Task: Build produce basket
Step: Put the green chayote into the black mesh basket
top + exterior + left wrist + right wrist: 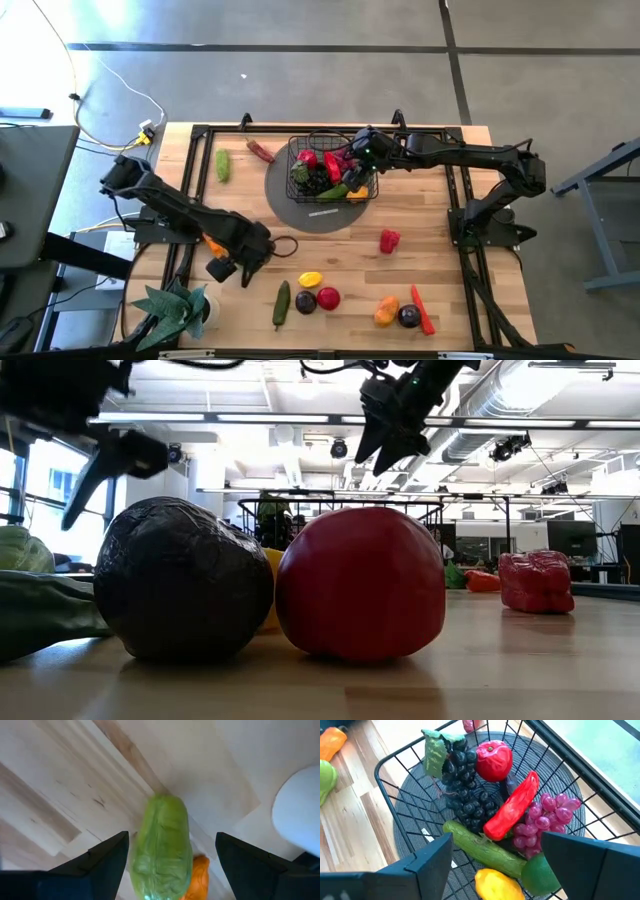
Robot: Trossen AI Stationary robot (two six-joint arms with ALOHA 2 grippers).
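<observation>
The black wire basket (300,178) stands on a round grey mat and holds produce: dark grapes (465,795), a red apple (494,755), a red chili (512,807), purple grapes, a cucumber, a yellow and a green fruit. My right gripper (496,837) hangs open above the basket (395,780), touching nothing. At the near left, my left gripper (172,836) points down, open. Its fingers are still above a green pepper (162,845) lying on the table against an orange piece (199,877). From above, the left gripper (232,265) hides the pepper.
Loose produce lies on the near half of the table: a yellow fruit (311,280), a red apple (328,297), a dark plum (306,301), a cucumber (281,303), a red pepper (389,240). A potted plant (175,310) stands at the near left corner.
</observation>
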